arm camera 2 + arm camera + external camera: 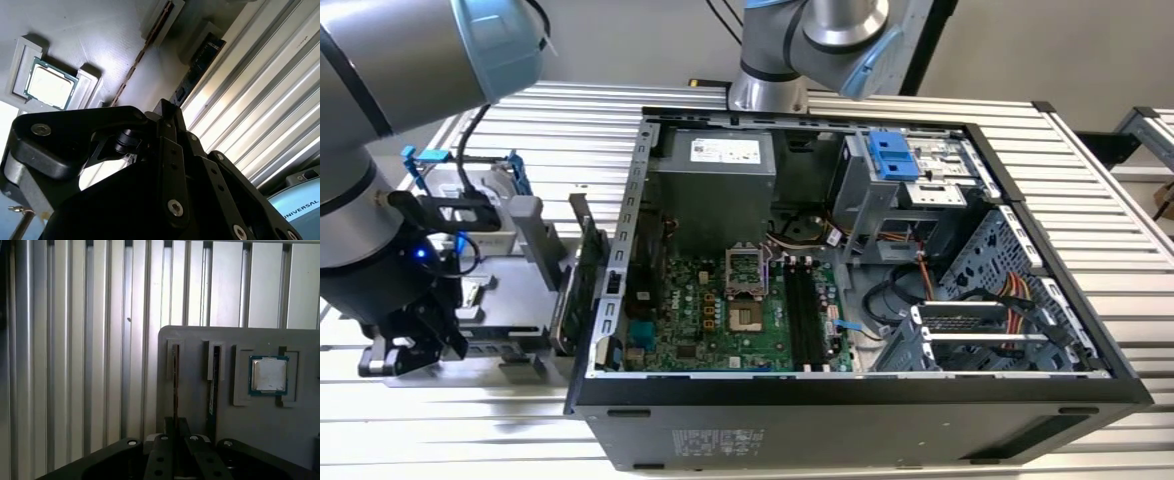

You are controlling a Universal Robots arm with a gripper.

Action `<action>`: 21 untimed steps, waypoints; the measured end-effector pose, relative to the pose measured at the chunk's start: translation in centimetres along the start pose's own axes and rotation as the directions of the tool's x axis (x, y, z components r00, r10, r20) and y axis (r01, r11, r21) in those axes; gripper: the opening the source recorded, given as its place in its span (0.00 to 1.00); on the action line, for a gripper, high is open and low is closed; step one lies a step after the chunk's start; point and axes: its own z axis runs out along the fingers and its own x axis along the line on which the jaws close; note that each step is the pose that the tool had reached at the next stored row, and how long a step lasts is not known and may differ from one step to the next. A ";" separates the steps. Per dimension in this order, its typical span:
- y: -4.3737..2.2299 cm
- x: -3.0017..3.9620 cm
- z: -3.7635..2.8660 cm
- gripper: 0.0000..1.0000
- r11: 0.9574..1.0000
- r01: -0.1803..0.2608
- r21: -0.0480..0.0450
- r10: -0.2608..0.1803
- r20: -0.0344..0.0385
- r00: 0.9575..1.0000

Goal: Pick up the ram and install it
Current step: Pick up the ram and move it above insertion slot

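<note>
The ram (176,385) stands on edge in a slot of the grey holder tray (200,340), seen as a thin strip in both wrist views (145,55). My gripper (176,429) is down over the near end of that strip, its black fingers drawn together on either side of it, shut on the ram while it still sits in the slot. In the exterior view the gripper (414,345) hangs low over the tray (520,262) at the exterior view's left. The open computer case (854,250) lies beside it, with long black memory slots (803,310) on its green board.
A second thin board (215,385) stands in the neighbouring slot. A processor chip (269,375) lies in a recess of the tray. A drive in a blue frame (460,165) and an upright dark card (587,265) stand on the tray. The ribbed metal tabletop (75,340) surrounds it.
</note>
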 end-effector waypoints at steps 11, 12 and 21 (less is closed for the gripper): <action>0.00 0.01 -0.58 0.00 1.000 0.000 0.000 0.000 0.000 1.000; 0.00 0.01 -0.62 0.00 1.000 0.000 0.000 0.000 0.000 1.000; 0.00 0.02 -0.88 0.00 1.000 0.000 0.000 0.000 -0.001 1.000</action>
